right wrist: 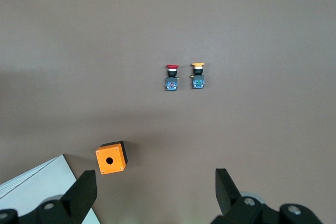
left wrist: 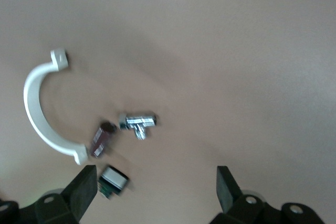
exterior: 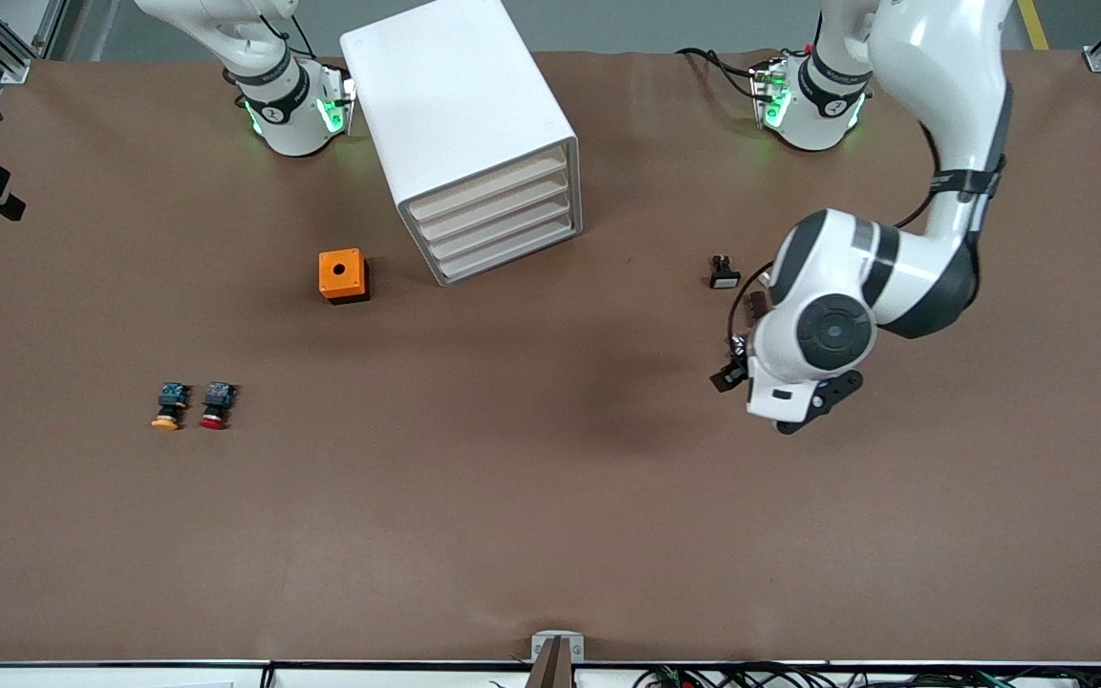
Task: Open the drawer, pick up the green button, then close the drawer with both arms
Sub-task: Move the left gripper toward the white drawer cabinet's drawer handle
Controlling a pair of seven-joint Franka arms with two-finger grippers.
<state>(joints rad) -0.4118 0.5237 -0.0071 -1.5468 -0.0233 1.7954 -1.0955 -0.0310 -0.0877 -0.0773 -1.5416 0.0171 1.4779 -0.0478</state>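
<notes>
All four drawers of the cabinet (exterior: 474,134) are shut; the lowest drawer (exterior: 510,256) faces the camera. My left gripper (left wrist: 152,187) and right gripper (right wrist: 155,190) hang open, the right arm based nearer it.

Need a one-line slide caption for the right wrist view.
Open right hand above orange box, red-capped button and yellow-capped button; cabinet corner visible.

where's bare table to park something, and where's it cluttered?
Free: the wide brown table strip nearest the front camera, below the yellow-capped button and red-capped button; also the middle stretch between the orange box and the left gripper.

Crowded: under that gripper, where a white curved clamp, metal fitting and small white-capped switch lie close.
</notes>
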